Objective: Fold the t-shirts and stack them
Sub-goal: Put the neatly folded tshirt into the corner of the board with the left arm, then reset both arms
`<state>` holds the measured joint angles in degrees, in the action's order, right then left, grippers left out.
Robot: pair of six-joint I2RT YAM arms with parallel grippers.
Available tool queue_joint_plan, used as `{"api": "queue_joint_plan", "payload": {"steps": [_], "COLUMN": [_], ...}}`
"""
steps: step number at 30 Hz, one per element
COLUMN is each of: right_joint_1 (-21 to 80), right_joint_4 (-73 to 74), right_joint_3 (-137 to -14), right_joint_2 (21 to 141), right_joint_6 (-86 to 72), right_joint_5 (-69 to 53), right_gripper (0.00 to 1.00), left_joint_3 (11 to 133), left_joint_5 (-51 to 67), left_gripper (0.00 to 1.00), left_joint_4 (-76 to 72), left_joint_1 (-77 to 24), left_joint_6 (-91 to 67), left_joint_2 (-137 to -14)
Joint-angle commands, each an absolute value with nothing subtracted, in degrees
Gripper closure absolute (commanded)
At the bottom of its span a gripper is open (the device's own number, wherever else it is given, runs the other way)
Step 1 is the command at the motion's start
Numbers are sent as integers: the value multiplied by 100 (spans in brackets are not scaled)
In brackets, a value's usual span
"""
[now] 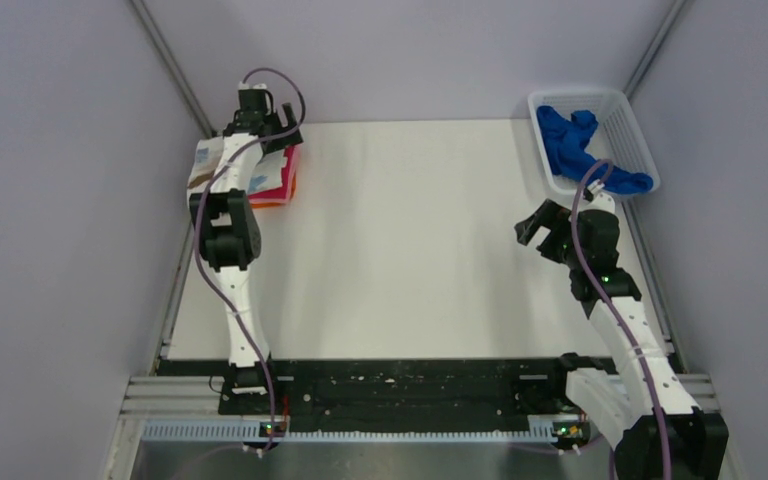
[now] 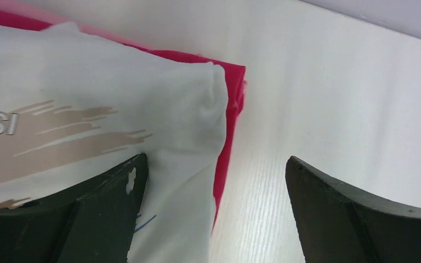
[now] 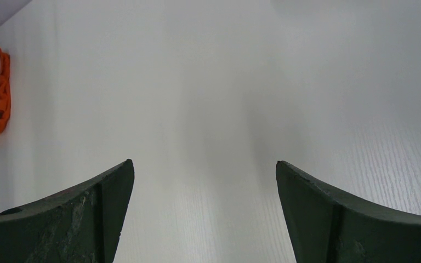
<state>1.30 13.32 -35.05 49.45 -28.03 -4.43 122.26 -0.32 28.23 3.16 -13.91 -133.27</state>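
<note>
White desk (image 1: pixel 410 250): white print-fronted cloth tee (image 2: pixel 115 82) folded atop folded magenta tee (image 2: pixel 233 109) and orange tee (image 3: pixel 4 87), far-left corner; left hand (image 2: pixel 215 164) spread above. Right hand (image 3: pixel 204 164) spread, empty. Outstanding: crumpled royal-blue tee (image 1: pixel 575 145) in white mesh basket (image 1: pixel 622 112).

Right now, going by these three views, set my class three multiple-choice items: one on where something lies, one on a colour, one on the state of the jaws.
1. Where is the blue t-shirt? A in the white basket; B on the floor; C draped over an arm.
2. What colour is the bottom of the stack? A green; B orange; C black.
3. The right jaws are: A shut on cloth; B shut, empty; C open, empty.
Key: 1A, it lies bunched inside the basket. 2B, the orange t-shirt edges the underside. 3C, only bare table shows between them.
</note>
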Motion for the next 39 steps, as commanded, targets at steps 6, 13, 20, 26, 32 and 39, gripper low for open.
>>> {"api": "queue_joint_plan", "payload": {"steps": [6, 13, 20, 26, 32, 39], "right_joint_1": [86, 87, 88, 88, 88, 88], "right_joint_4": [1234, 1235, 1153, 1134, 1208, 1533], "right_joint_3": [-3709, -3700, -3691, -3662, -3515, -3131], "right_joint_2": [4915, 4906, 4887, 4748, 4554, 4182], "right_joint_6": [-2670, -2663, -2694, -2809, -3030, -3202], "right_joint_5": [-309, -324, -522, -539, -584, -681], "right_gripper": [1, 1, 1, 1, 1, 1], "left_joint_3": [12644, 12806, 12814, 12515, 10746, 6618], "left_joint_5": [739, 470, -388, -1077, -2013, -1689], "left_gripper": [1, 1, 1, 1, 1, 1], "left_joint_4": [2640, 2708, 2900, 3444, 3509, 2470], "left_joint_1": [-223, -361, -360, -491, -1105, -1775], "left_joint_6": [-1719, -1655, -1353, -1393, -1597, -2774], "left_joint_2": [-14099, -14072, -13031, -11618, -9691, -6926]}}
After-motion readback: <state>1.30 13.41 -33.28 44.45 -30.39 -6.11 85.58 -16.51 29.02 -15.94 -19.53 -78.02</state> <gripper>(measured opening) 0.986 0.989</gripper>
